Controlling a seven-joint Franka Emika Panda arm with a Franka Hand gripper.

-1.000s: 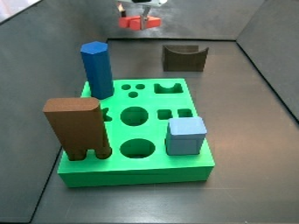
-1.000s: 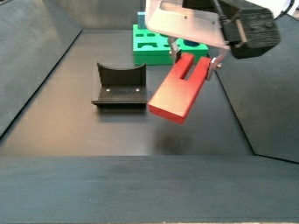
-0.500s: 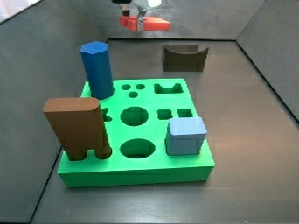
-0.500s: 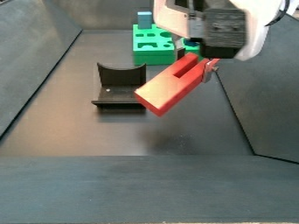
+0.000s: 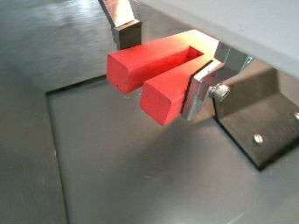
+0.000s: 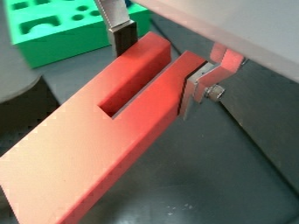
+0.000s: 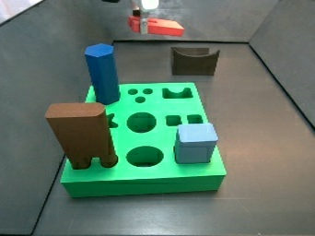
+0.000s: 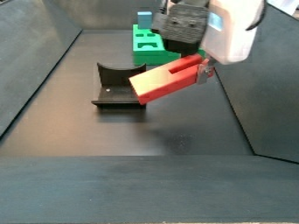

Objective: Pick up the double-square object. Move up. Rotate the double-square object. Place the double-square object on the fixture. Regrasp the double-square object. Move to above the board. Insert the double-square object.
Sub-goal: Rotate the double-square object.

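We saw the gripper [image 8: 201,70] raised clear of the dark floor [image 8: 128,179] in the upper right of a side view, clamped on one end of the double-square object [image 8: 167,78]. The red block hung in the air, tilted, its free end reaching down and to the left above the fixture [image 8: 118,85] without touching it. In the other fixed view we found the gripper [image 7: 150,20] at the top centre of the frame, with the double-square object [image 7: 163,28] showing only as a small red patch beneath it, up and to the left of the fixture [image 7: 193,61].

In both wrist views we saw the silver fingers [image 5: 126,31] pressed against opposite sides of the block, whose long groove ran between its two lobes [image 6: 111,131]. The gripper [image 5: 167,54] held the grooved end face [image 5: 152,77] towards the camera in one of them, with the fixture [image 5: 263,122] just beside it.

The board [image 7: 150,135] lay at the centre of a side view, carrying a blue prism [image 7: 102,74] at its upper left corner, a brown block [image 7: 80,135] at its left edge and a light-blue cube [image 7: 194,143] at lower right. We also saw the board [image 8: 153,45] behind the gripper, well apart from the held block.
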